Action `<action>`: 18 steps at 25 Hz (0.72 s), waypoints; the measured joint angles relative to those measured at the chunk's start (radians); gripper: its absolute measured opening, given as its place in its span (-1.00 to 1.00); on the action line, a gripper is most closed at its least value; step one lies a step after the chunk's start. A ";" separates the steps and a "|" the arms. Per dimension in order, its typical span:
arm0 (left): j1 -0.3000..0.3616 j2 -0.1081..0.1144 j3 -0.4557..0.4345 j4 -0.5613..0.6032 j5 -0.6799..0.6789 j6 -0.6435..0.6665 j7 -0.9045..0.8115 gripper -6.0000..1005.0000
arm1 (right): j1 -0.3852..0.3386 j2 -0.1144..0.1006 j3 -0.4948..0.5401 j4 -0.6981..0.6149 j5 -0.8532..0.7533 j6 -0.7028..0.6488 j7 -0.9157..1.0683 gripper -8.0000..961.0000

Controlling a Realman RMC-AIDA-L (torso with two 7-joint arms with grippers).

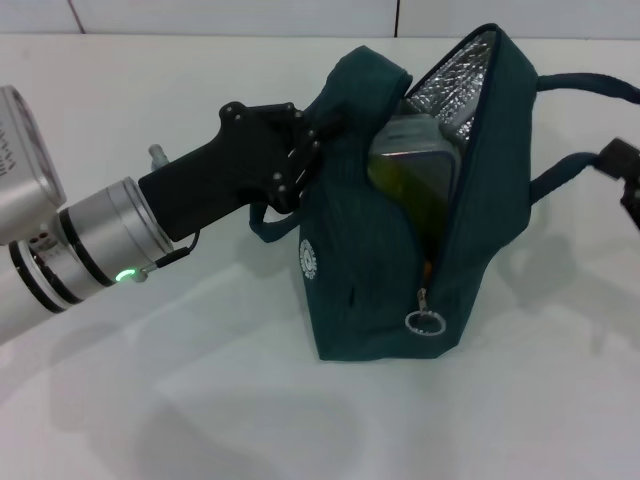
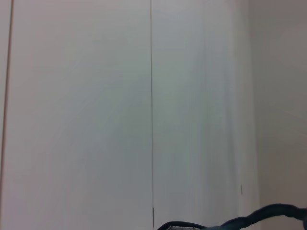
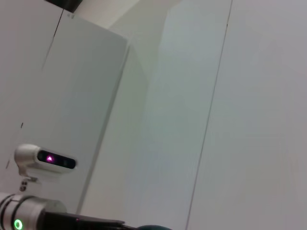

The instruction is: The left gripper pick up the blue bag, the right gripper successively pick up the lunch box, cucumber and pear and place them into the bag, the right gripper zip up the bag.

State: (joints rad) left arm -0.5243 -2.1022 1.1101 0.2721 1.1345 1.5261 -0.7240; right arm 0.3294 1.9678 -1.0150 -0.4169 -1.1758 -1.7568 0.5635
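You have open worktop point(image 1: 200, 400) in front of the bag point(image 1: 400, 300); its mouth is crowded by the box point(image 1: 415, 165), and the left gripper point(image 1: 300, 150) blocks its left side.

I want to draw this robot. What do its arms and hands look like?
The left arm is a fat silver tube with black rings and a small green light. A thin black cable loops beside it. The left gripper is black, angular, with small silver screws. Only a black tip of the right gripper shows at the head view's edge.
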 joint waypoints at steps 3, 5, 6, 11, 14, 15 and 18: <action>0.000 -0.001 0.001 -0.002 -0.013 -0.001 -0.004 -0.87 | 0.021 -0.011 0.002 -0.041 0.000 0.046 0.074 -0.99; -0.001 -0.001 0.001 -0.009 -0.023 -0.009 -0.003 -0.87 | 0.044 -0.020 0.001 -0.049 -0.003 0.072 0.131 -0.99; 0.000 -0.001 0.000 -0.017 -0.031 -0.016 0.003 -0.87 | 0.056 -0.023 0.001 -0.046 -0.006 0.081 0.150 -0.99; -0.003 -0.003 0.001 -0.068 -0.088 -0.038 0.070 -0.86 | 0.066 -0.016 -0.005 -0.033 -0.009 0.115 0.161 -0.99; -0.021 -0.003 0.002 -0.077 -0.090 -0.038 0.073 -0.86 | 0.058 -0.023 0.000 -0.029 -0.009 0.100 0.165 -0.98; -0.024 -0.003 0.002 -0.080 -0.091 -0.038 0.075 -0.86 | 0.052 -0.026 0.000 -0.035 -0.009 0.080 0.174 -0.98; -0.031 -0.002 0.000 -0.090 -0.111 -0.040 0.095 -0.86 | 0.047 -0.027 -0.012 -0.056 -0.023 0.046 0.201 -0.98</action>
State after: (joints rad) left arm -0.5555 -2.1037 1.1101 0.1824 1.0234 1.4863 -0.6289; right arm 0.3768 1.9413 -1.0266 -0.4725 -1.1987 -1.7111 0.7643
